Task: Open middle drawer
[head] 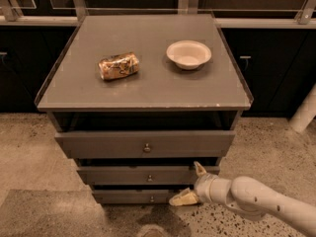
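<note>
No text or label can be read.

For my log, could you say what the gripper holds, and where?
Nothing: the gripper is open beside the right end of the middle drawer, away from its knob.

Grey rectangular tabletop (148, 90), tan and brown can (118, 66) lying left of centre, shallow round white bowl (188, 54) upright at right, white pincer (190, 184) low below the front edge, fingers spread.
</note>
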Robot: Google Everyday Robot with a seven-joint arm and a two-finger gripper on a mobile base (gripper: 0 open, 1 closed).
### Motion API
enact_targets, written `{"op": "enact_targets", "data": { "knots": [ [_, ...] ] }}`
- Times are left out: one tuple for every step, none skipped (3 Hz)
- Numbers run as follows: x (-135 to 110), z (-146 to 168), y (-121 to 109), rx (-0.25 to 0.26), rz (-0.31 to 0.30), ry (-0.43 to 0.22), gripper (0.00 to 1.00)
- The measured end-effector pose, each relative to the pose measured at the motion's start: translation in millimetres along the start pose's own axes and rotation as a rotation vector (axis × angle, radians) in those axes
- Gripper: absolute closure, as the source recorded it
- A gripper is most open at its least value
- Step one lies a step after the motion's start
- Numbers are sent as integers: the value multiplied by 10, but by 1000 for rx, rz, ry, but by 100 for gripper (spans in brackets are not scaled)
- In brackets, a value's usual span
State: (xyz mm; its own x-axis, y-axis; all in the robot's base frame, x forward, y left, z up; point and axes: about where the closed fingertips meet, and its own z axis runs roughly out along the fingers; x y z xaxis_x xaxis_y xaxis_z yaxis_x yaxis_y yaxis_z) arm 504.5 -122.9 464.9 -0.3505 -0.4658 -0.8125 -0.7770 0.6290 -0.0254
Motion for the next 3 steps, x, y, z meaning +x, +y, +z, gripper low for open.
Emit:
{"op": "enact_targets", "data": {
  "knots": [
    [-174, 190, -181, -4, -37, -23, 0],
    [-251, 348, -249, -23, -67, -25, 0],
    [-224, 469, -250, -46, -68, -15, 0]
  ]
}}
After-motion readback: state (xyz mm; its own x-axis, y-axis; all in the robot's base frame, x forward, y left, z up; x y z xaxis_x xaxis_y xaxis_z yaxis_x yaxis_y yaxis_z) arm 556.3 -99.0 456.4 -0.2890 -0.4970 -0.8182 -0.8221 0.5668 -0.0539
